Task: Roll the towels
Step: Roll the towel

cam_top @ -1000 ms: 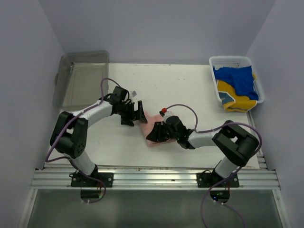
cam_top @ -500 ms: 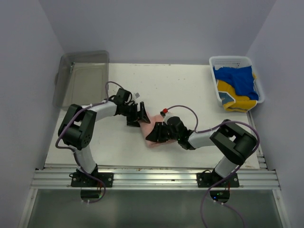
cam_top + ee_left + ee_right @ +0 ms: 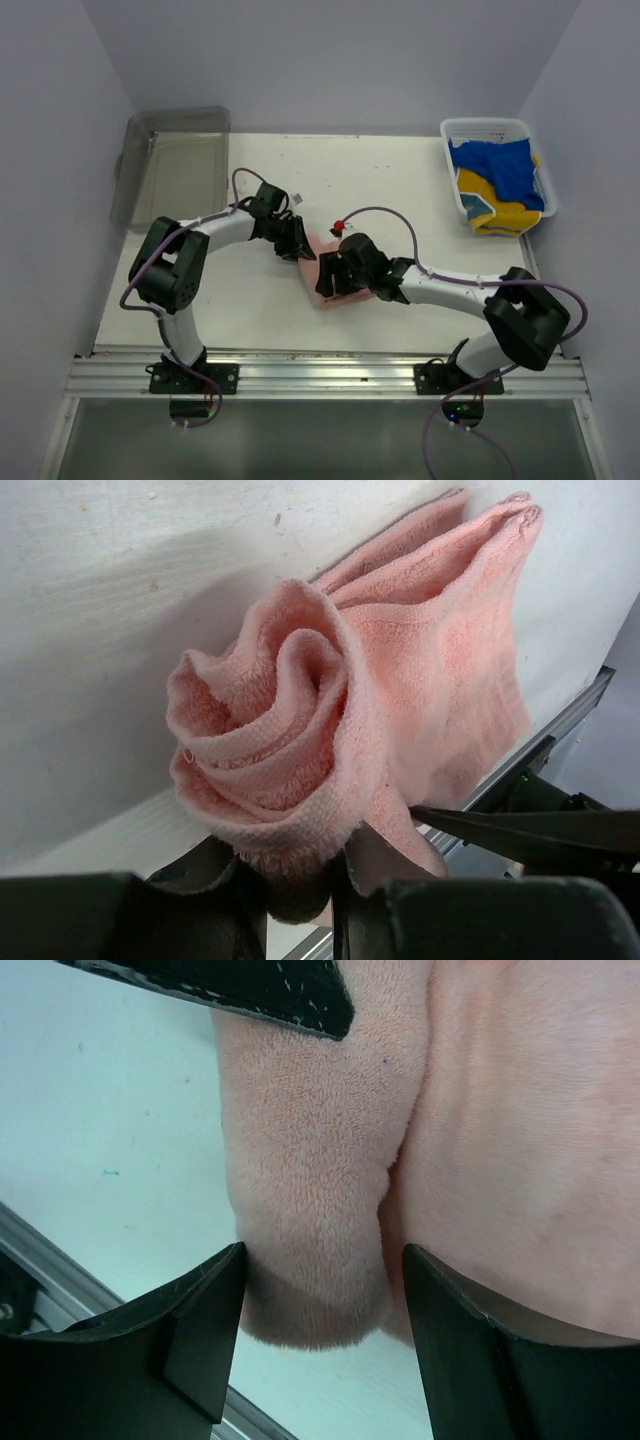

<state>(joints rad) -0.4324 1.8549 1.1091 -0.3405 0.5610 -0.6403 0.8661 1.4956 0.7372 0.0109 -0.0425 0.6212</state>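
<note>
Tension is deciding this roll: my left tool (image 3: 300,885) is pinching the coiled end of the salmon towel (image 3: 326,290) mid-surface, while my right tool (image 3: 320,1300), at its 4 o'clock, is straddling the roll wide-jawed, wanting even winding

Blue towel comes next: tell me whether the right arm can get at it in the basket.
Probably yes. The blue towel lies uncovered on top in the basket on that arm's side, nothing between; but the right gripper straddles the pink towel.

On your table (image 3: 400,180) the rolled towel (image 3: 322,292) lies central, tray (image 3: 178,170) at ten o'clock, basket (image 3: 487,124) holding two towels (image 3: 500,172) at two.
</note>
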